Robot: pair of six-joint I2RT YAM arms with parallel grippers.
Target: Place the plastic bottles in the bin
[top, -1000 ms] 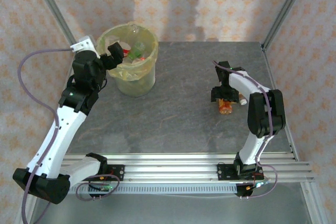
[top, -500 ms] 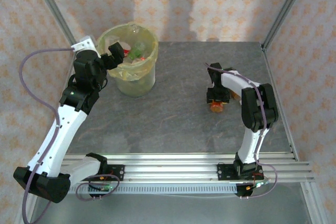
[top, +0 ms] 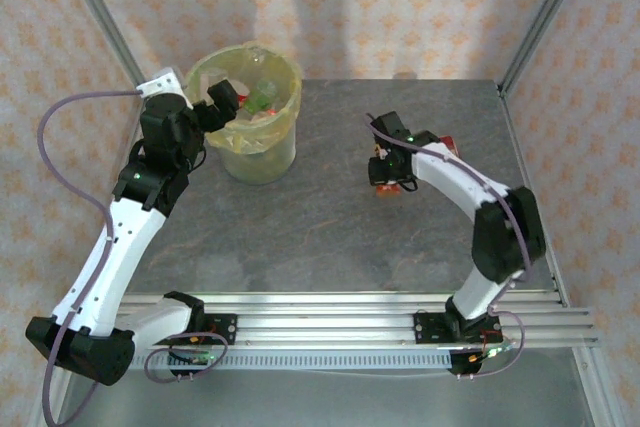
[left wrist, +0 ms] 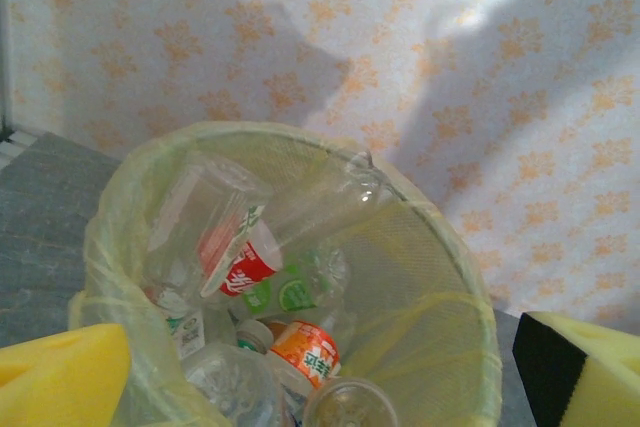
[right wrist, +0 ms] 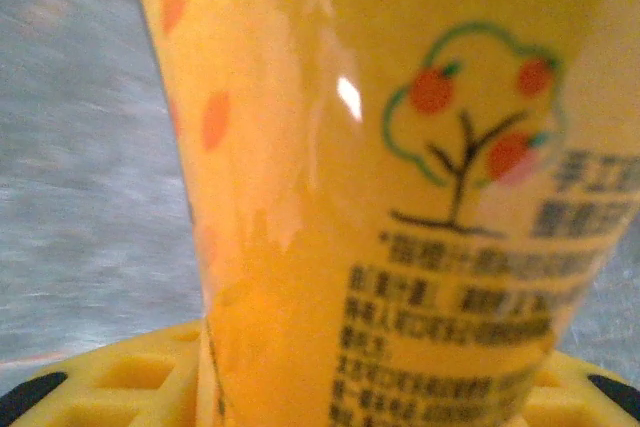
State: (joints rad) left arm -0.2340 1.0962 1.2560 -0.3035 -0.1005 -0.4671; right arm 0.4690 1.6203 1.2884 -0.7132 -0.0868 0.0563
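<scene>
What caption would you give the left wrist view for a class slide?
Open left gripper poised at the bin, crushed plastic bottles piled inside.

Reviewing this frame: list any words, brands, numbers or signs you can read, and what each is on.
Orange bottle: dark characters beside a fruit-tree drawing, too blurred to read.
Red-and-white label in the bin: white script, too small to read.
Orange label in the bin: dark red characters, unreadable.
Nothing can be quoted.
</scene>
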